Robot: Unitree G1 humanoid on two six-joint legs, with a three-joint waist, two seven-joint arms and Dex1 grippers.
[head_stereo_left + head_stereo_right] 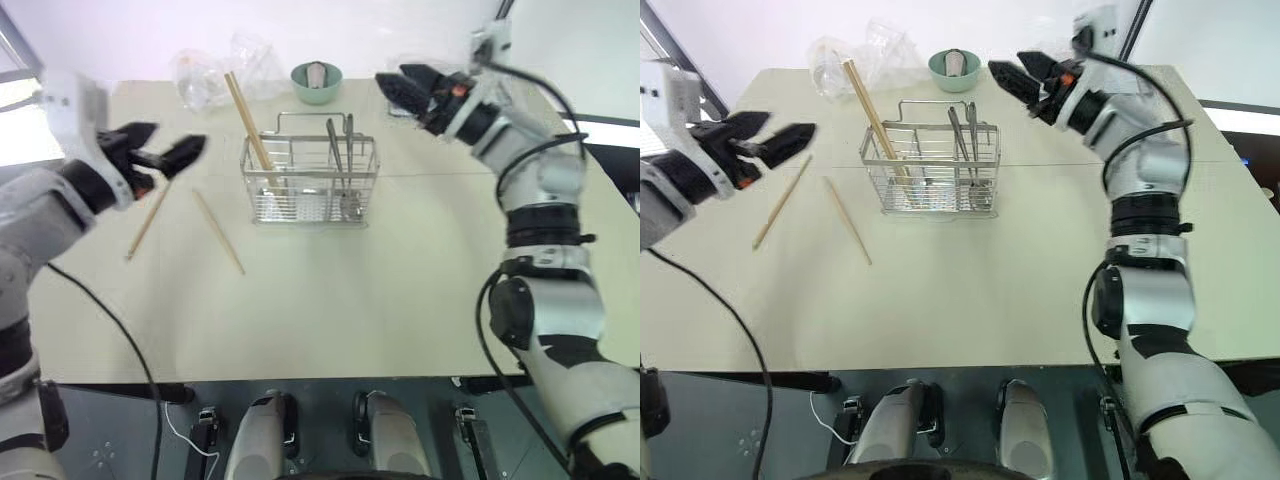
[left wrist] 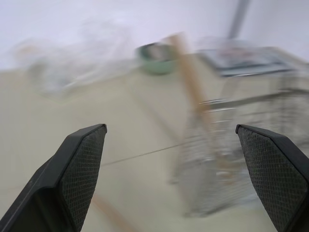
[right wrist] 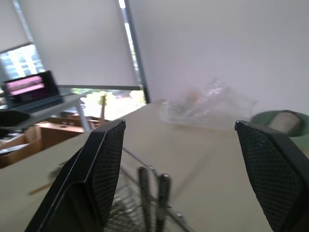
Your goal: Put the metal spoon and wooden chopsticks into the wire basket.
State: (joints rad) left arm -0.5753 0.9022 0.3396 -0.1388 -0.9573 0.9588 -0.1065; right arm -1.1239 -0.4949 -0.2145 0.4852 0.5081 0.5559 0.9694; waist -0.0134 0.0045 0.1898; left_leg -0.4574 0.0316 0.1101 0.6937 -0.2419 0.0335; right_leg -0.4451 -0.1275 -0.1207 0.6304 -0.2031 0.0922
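Left gripper, open and empty, hangs nearest two loose chopsticks lying lengthwise below it; right gripper open beyond basket.

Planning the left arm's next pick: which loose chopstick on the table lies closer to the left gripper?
The outer chopstick, lying just below the open left gripper. The other loose chopstick lies nearer the wire basket.

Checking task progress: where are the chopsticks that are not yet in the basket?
Two loose chopsticks lie flat on the table, left of the basket, below the open left gripper. Another stands tilted in the basket's left compartment.
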